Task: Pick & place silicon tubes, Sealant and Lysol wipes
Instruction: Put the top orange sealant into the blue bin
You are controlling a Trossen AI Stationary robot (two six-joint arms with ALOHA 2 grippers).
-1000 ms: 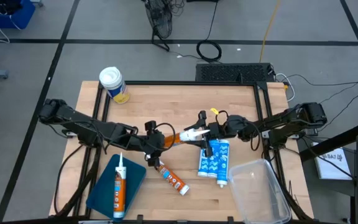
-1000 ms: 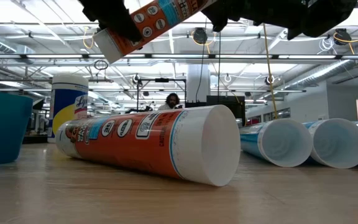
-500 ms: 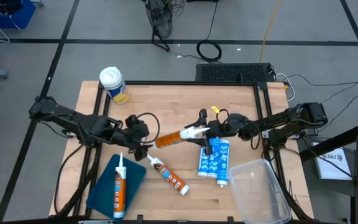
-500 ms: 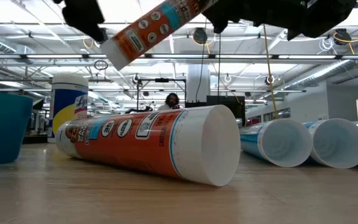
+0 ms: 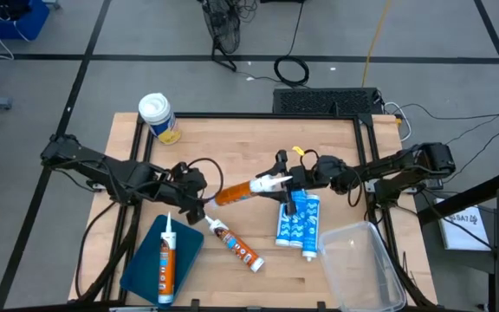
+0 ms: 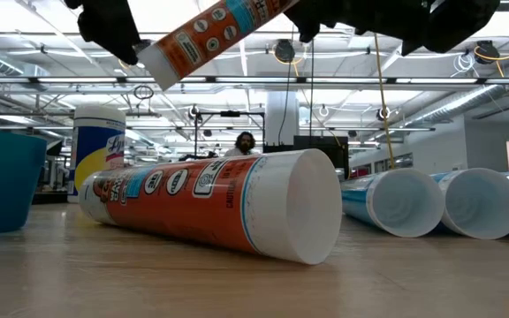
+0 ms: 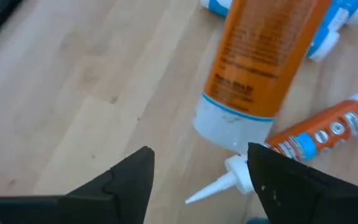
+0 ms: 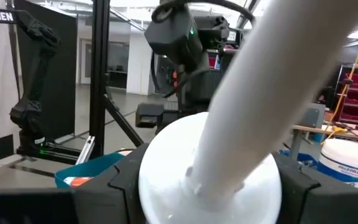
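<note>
An orange sealant tube hangs over the middle of the table, with my right gripper shut on its white nozzle end. My left gripper stands open just left of the tube's flat end, apart from it. A second orange tube lies on its side on the wood. Three blue-and-white tubes lie side by side under my right gripper. The Lysol wipes canister stands upright at the far left corner. My right gripper pinches the tube's white nozzle-end cap between its two fingers, the nozzle running back between them. The fingers come about level from the table's right and lie along the tube. The tube is lifted clear and slants, its flat end lower and toward the table's left.
A blue tray at the near left carries a third orange tube. A clear plastic bin sits at the near right. A person stands in the room far behind the table.
My left gripper has let go of the held tube's flat end and drawn back toward the table's left, rolling as it went. The tube stays lifted in my right gripper, which has kept still.
</note>
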